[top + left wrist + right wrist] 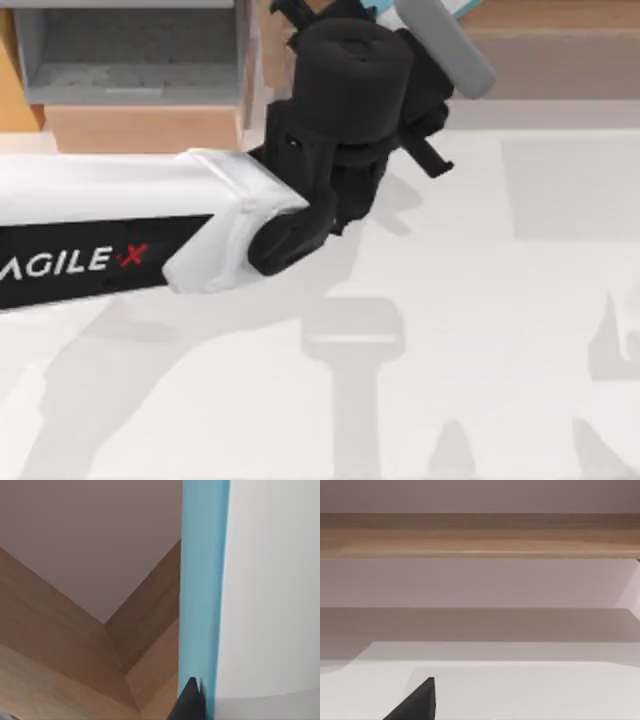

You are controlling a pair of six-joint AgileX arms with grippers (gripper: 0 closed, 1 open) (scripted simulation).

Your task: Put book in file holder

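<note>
The file holder point(130, 50), a grey box with a tan wooden front lip, stands at the back left of the table. My left arm reaches from the left across to the back middle, just right of the holder. Slivers of the light blue book point(462, 8) show past its wrist at the frame's top edge. In the left wrist view the book's teal cover point(202, 580) stands on edge with a white face beside it, and my left gripper point(204, 706) is shut on it, one dark fingertip point(191, 700) pressed against the cover.
A long brown wooden shelf point(560, 50) runs along the back right, also in the right wrist view as a wooden shelf point(480, 535). The white table point(480, 300) carries arm shadows. A dark finger point(417, 702) of my right gripper shows above the table.
</note>
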